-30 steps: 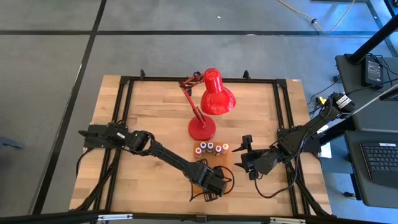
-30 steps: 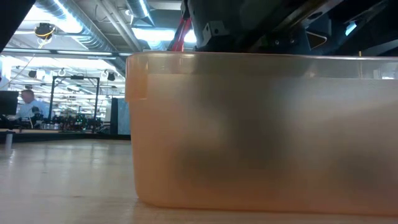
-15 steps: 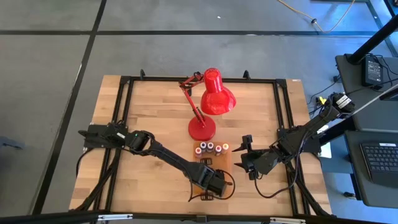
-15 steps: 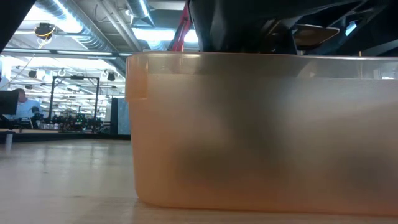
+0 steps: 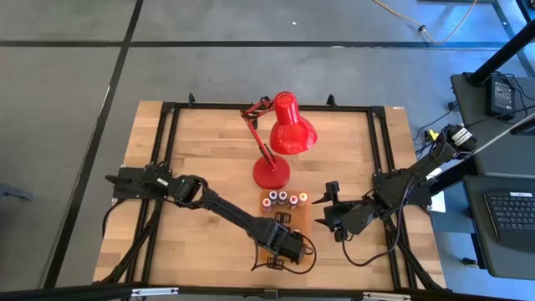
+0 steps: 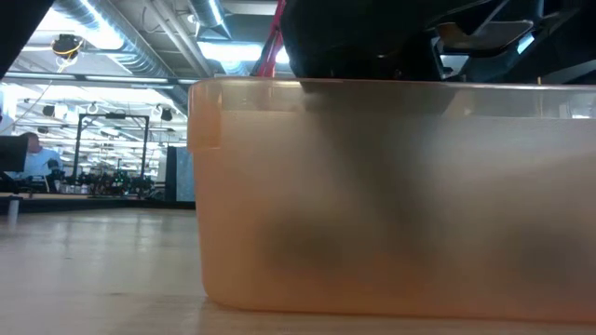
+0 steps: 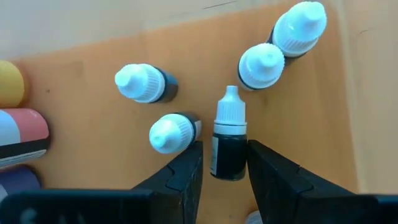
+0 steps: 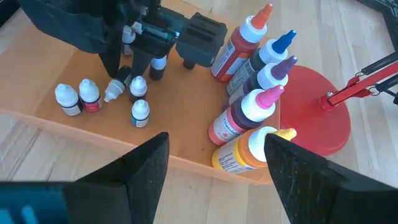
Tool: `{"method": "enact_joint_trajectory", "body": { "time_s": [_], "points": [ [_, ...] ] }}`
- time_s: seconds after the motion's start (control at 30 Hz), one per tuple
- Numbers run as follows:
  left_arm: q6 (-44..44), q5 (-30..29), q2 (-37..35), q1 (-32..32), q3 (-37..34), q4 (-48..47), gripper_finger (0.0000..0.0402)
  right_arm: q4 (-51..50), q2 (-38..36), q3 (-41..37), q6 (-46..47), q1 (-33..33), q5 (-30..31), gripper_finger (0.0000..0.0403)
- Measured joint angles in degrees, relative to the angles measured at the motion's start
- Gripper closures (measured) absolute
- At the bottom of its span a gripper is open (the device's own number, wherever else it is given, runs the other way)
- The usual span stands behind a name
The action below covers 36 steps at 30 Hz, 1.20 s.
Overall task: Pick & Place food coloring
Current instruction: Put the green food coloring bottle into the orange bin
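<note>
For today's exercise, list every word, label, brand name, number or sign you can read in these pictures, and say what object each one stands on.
No text can be read in any view.
Small dark-bodied dropper bottle with white cap, between the left gripper's fingers: no print visible on it.
Tall squeeze bottles with coloured tips in the translucent orange tray: any labels are too blurred to read.
Red desk lamp: no marking visible.

The left arm is stretched diagonally toward the near edge, and its left hand (image 7: pixel 225 168) is pointed downward, with the fingers (image 7: pixel 184 174) closing around a small dark dropper bottle (image 7: pixel 229 142). The right hand (image 8: pixel 214 165) is held apart with fingers spread wide.
</note>
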Motion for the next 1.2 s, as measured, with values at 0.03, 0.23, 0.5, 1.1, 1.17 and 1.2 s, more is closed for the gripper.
{"method": "enact_joint_trajectory", "body": {
  "time_s": [0.03,0.23,0.5,1.1,1.17,1.2],
  "points": [
    [0.0,0.1,0.0,0.0,0.0,0.0,0.0283,0.0,0.0,0.0,0.0,0.0,0.0,0.0138],
    [-0.6,0.7,0.0,0.1,0.0,0.0,0.0298,0.0,0.0,0.0,0.0,0.0,0.0,0.0138],
    [-1.6,0.9,0.0,0.1,0.0,0.0,0.0322,0.0,0.0,0.0,0.0,0.0,0.0,0.0138],
    [-3.1,1.5,1.0,0.4,0.2,0.9,0.0334,0.0,0.0,0.0,0.1,0.0,0.0,0.0138],
    [-3.2,1.5,1.1,0.4,0.2,0.8,0.0334,0.0,0.0,0.0,0.1,0.0,0.0,0.0138],
    [-3.4,1.6,1.1,0.4,0.2,0.7,0.0334,0.0,0.0,0.0,0.1,0.0,0.0,0.0138]
  ]
}}
